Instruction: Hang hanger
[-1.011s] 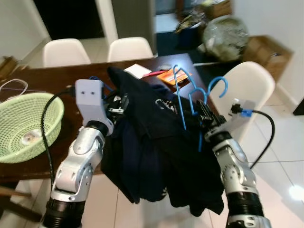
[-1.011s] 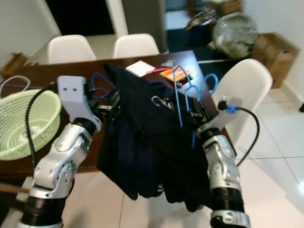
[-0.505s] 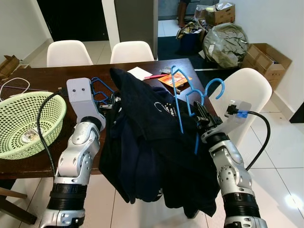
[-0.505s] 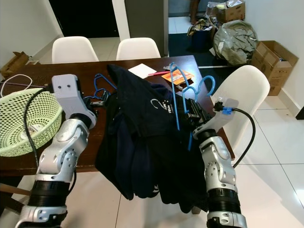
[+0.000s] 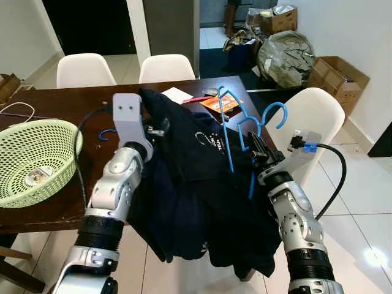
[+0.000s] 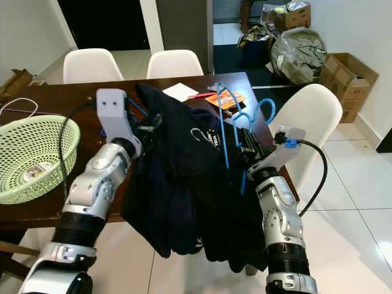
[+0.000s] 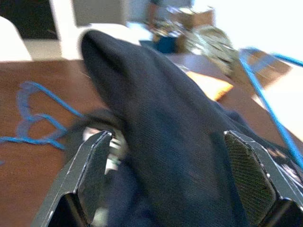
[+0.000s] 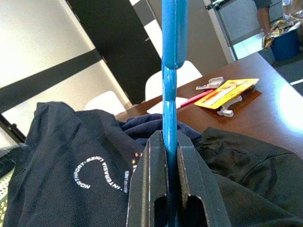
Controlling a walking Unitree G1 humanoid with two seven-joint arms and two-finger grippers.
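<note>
Head views: right gripper (image 5: 257, 153) holds one blue hanger (image 5: 236, 128) upright above the table (image 5: 55, 205) edge, with dark clothes (image 5: 196, 184) draped between both arms and hanging off. Left wrist view: left gripper (image 7: 168, 177) has its fingers spread wide around a fold of the clothes, not clamped. Right wrist view: fingers (image 8: 149, 184) pinch a blue hanger rod; the hanger looks light, stiff and slick, so hold near the hook, while the cloth is soft and likely to drag.

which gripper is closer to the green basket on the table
Left. The left gripper sits over the table at the dark clothes, nearer the green basket; the right gripper clamps the blue hanger, farther away.
</note>
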